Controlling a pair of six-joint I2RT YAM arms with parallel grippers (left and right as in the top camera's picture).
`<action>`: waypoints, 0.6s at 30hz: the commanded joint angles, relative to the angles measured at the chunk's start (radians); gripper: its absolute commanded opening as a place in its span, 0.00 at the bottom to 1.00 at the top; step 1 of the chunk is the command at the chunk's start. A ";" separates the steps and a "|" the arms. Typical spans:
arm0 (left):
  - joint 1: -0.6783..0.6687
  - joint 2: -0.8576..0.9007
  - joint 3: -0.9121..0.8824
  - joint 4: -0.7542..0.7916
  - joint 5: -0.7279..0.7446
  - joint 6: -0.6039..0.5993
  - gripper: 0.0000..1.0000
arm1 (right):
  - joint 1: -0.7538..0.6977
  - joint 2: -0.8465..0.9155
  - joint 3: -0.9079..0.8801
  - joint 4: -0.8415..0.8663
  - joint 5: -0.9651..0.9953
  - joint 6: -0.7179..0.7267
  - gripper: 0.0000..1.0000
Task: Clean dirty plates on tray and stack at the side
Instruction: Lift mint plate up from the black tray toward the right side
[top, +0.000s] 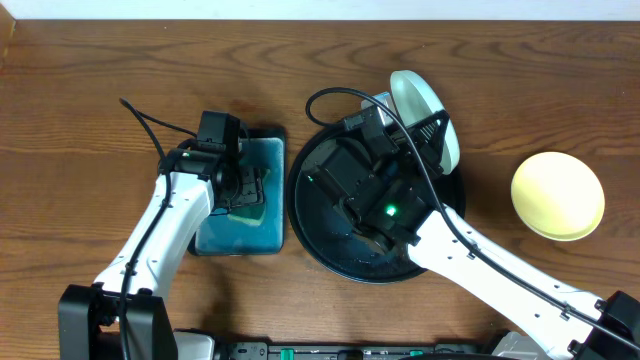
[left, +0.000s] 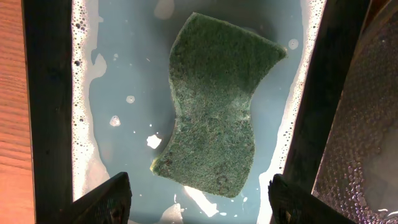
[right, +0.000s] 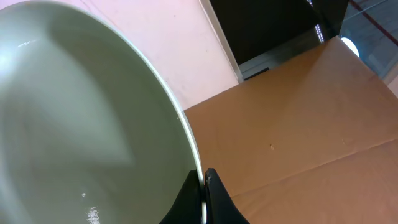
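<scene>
Left hand (left: 198, 186) is hung over the basin (left: 43, 112), fingers (left: 102, 202) spread wide, nothing gripped. A green sponge (left: 214, 106) is seen lying in the soapy blue-green water, between the two fingers and just ahead of them. Whether it is touched can't be told.

Right hand (right: 203, 190) is pressed together on the rim of the mint plate (top: 412, 92), which is pinched at its edge. The plate is held tilted up on edge over the far-right rim of the tray (top: 312, 215), off the tray floor. In the wrist view the plate's face is shown pale, with small wet glints low down.

The yellow plate (top: 558, 195) is set on the worktop (top: 80, 100), right of the tray and well apart from it. The basin is placed just left of the tray.
</scene>
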 joint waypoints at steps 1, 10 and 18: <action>0.002 0.004 -0.008 -0.002 -0.013 0.002 0.72 | 0.011 -0.015 0.002 0.003 0.040 0.027 0.01; 0.002 0.004 -0.008 -0.002 -0.013 0.002 0.72 | 0.011 -0.015 0.002 0.003 0.040 0.027 0.01; 0.002 0.004 -0.008 -0.002 -0.013 0.002 0.72 | 0.008 -0.015 0.002 0.007 0.031 0.027 0.01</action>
